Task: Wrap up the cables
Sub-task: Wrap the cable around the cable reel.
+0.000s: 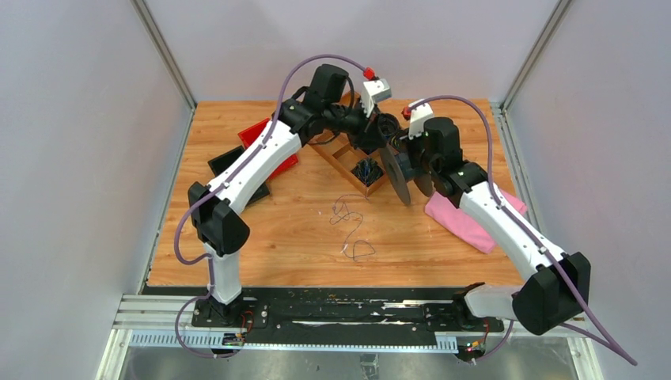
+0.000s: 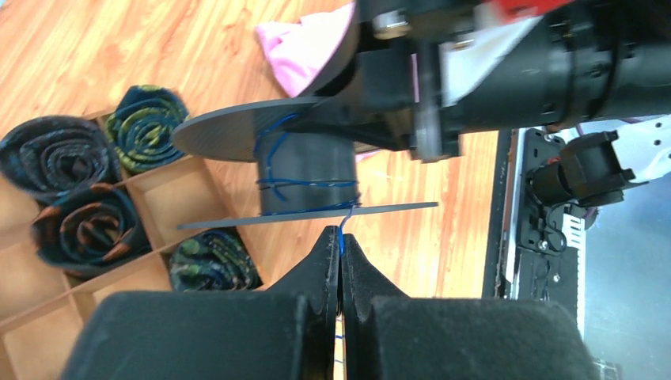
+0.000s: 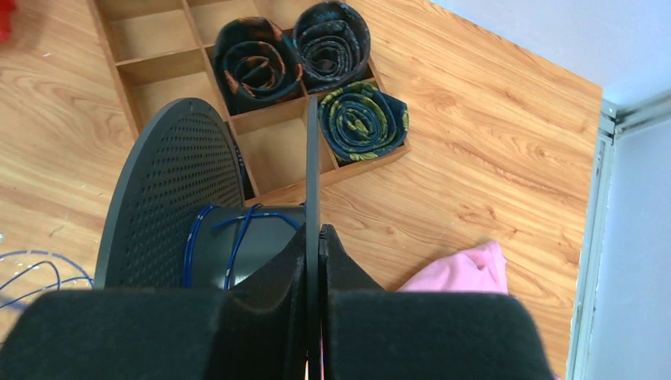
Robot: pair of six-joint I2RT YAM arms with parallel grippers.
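A thin cable lies in loose loops on the wood table (image 1: 354, 229); it looks dark from above and blue in the wrist views. One end runs up to a dark grey spool (image 1: 396, 176) held on edge above the table. A few turns of it lie round the hub (image 2: 305, 184) (image 3: 229, 237). My left gripper (image 2: 341, 237) is shut on the blue strand just below the spool's flange. My right gripper (image 3: 313, 233) is shut on the rim of the spool's thin flange (image 3: 312, 158). More slack shows at the left edge (image 3: 32, 273).
A wooden divider box (image 1: 339, 154) (image 3: 158, 71) holding rolled dark fabrics (image 2: 67, 154) sits right behind the spool. A pink cloth (image 1: 467, 222) lies under the right arm. A red item (image 1: 257, 134) and black flat pieces (image 1: 225, 162) lie at back left.
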